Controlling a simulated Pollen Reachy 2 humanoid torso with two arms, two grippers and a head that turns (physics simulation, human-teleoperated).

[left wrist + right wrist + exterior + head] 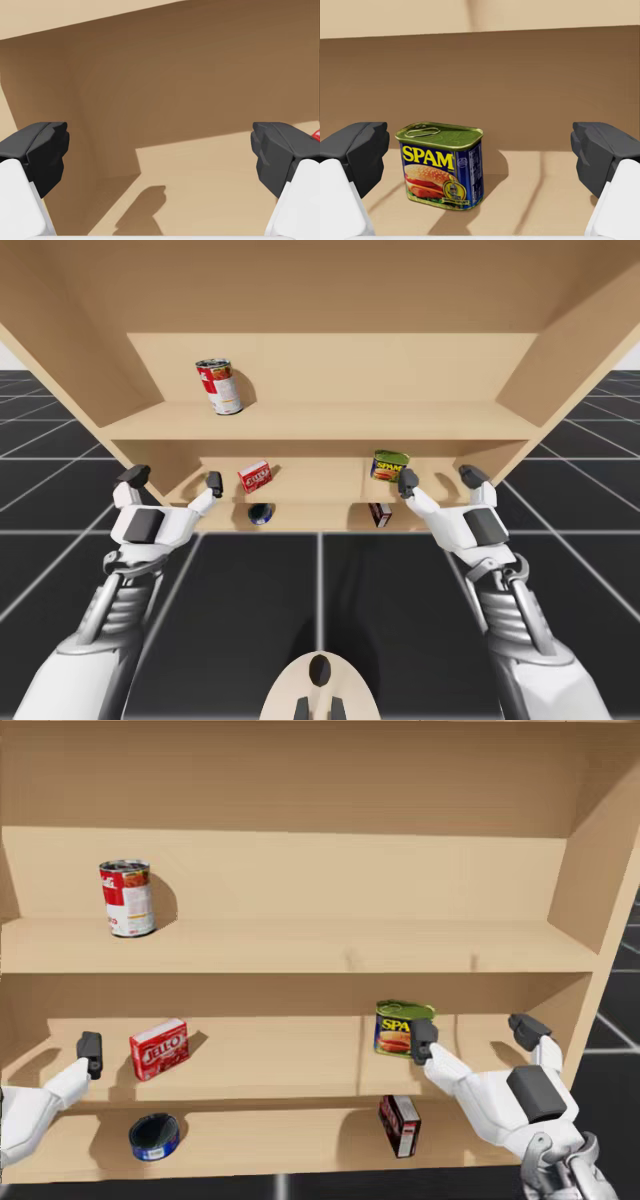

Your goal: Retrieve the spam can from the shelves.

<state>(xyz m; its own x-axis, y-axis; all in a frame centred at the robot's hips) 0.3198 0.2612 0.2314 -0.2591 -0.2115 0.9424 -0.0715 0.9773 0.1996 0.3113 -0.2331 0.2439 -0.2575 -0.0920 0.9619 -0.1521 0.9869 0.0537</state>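
The blue and yellow rectangular can point(390, 466) point(403, 1028) stands upright on the middle shelf point(290, 1065), right of centre. My right gripper point(438, 478) point(475, 1032) is open at that shelf. One of its fingertips point(424, 1038) is close beside the can's right side. In the right wrist view the can point(442, 167) stands ahead of the gripper point(480, 160), off toward one finger, not midway between the two. My left gripper point(173, 479) point(160, 160) is open at the left end of the same shelf, with nothing in it.
A red and white round can point(220, 386) point(127, 897) stands on the upper shelf. A red box point(255, 477) point(159, 1048) sits on the middle shelf next to my left gripper. On the lower shelf lie a blue round can point(154, 1137) and a dark red box point(400, 1125). Side walls point(600, 920) close in the shelves.
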